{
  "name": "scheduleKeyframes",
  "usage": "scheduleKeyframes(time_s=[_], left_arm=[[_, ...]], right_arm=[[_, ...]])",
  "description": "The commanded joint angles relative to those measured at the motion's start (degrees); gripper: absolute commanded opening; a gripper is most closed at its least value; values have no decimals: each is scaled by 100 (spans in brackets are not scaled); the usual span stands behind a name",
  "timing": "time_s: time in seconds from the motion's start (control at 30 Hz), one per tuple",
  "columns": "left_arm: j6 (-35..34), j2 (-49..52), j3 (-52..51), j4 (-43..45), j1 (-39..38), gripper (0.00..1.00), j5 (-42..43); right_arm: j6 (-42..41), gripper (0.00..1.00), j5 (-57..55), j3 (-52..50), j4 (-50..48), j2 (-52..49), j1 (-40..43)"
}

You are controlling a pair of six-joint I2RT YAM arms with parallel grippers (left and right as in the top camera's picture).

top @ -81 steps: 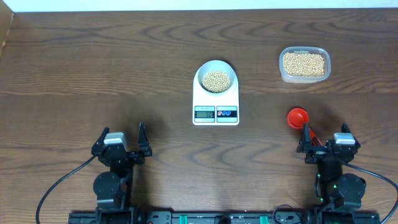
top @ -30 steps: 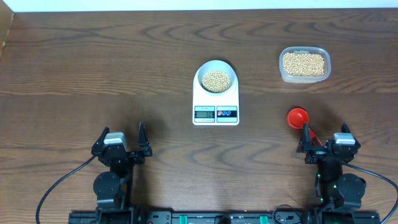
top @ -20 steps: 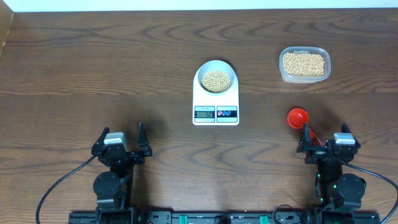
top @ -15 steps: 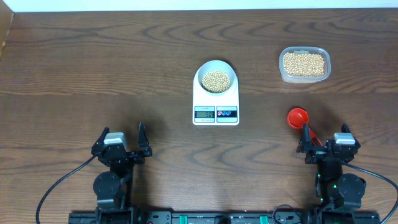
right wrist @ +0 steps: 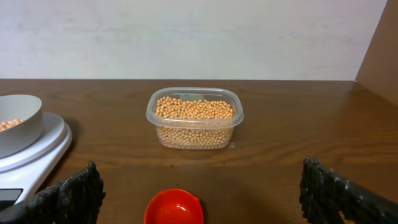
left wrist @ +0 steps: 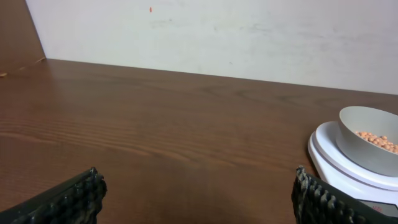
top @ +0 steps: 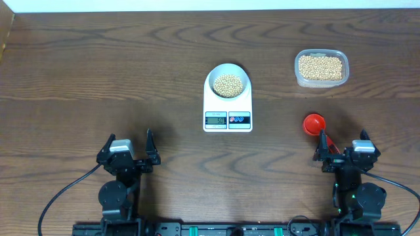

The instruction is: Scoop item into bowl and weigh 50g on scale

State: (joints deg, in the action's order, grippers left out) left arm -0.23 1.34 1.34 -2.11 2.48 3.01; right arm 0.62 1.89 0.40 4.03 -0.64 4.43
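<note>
The bowl [top: 228,77] stands on the white scale [top: 228,117] at the table's middle, with tan beans [top: 228,85] heaped inside. The bowl [left wrist: 367,140] and scale [left wrist: 339,163] also show at the right of the left wrist view, and at the left of the right wrist view [right wrist: 18,124]. A red scoop [top: 314,123] lies on the table just ahead of my right gripper [top: 342,149], its cup empty [right wrist: 174,208]. My right gripper [right wrist: 202,193] is open and empty. My left gripper [top: 128,148] is open and empty, near the front edge [left wrist: 196,196].
A clear plastic tub [top: 321,67] full of beans stands at the back right, also seen in the right wrist view [right wrist: 194,118]. A pale wall runs behind the table.
</note>
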Motion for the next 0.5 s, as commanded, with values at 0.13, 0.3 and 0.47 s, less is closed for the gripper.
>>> scheduleKeyframes(time_s=[0.13,0.3,0.47], left_arm=[[-50,13,-111,-186,-20,98,-136],[-50,13,-111,-186,-20,98,-133],[-50,13,-111,-186,-20,98,-136]], right_arm=[[-35,99,-26,-9,22,0,-39],[-35,99,-26,-9,22,0,-39],[-35,99,-26,-9,22,0,-39]])
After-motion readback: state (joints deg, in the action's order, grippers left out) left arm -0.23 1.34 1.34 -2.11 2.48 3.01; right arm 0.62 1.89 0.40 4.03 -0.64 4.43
